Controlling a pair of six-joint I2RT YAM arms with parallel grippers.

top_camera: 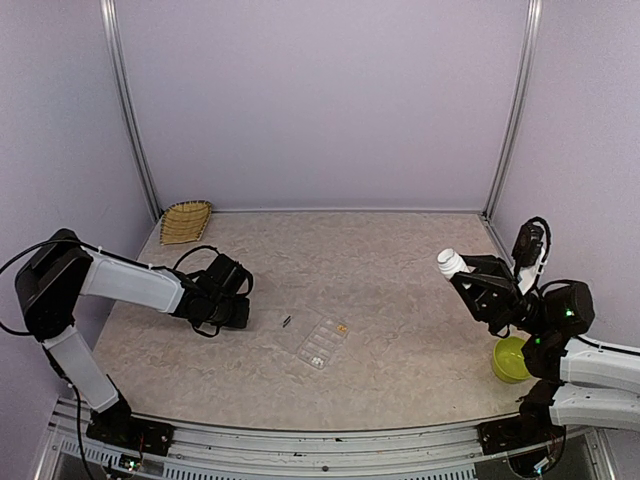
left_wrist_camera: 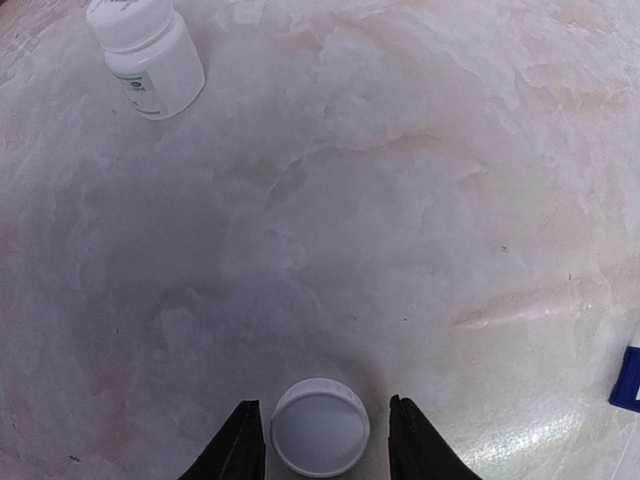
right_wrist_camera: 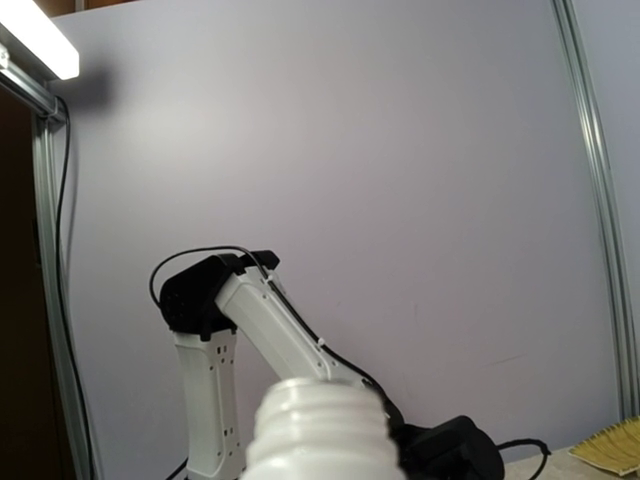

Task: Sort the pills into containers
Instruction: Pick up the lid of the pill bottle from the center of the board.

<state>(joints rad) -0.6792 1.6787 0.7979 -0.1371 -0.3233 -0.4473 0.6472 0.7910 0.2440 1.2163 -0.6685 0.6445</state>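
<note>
The left gripper (left_wrist_camera: 322, 405) has its jaws apart around a loose white cap (left_wrist_camera: 320, 428); beyond it stands a capped white bottle (left_wrist_camera: 150, 55), label unreadable. Mid-table, the clear organizer (top_camera: 323, 343) holds a few pills (top_camera: 342, 327), with a dark label on its clear lid, just left of it. Near the right edge, the right gripper (top_camera: 462, 272) clamps an open bottle (top_camera: 447, 260) aloft.

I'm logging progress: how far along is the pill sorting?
Done: one bottle is uncapped, a few pills sit in the organizer. In hand: the right pincer holds that bottle; the left pincer straddles a cap. Left: the second bottle is capped.
</note>
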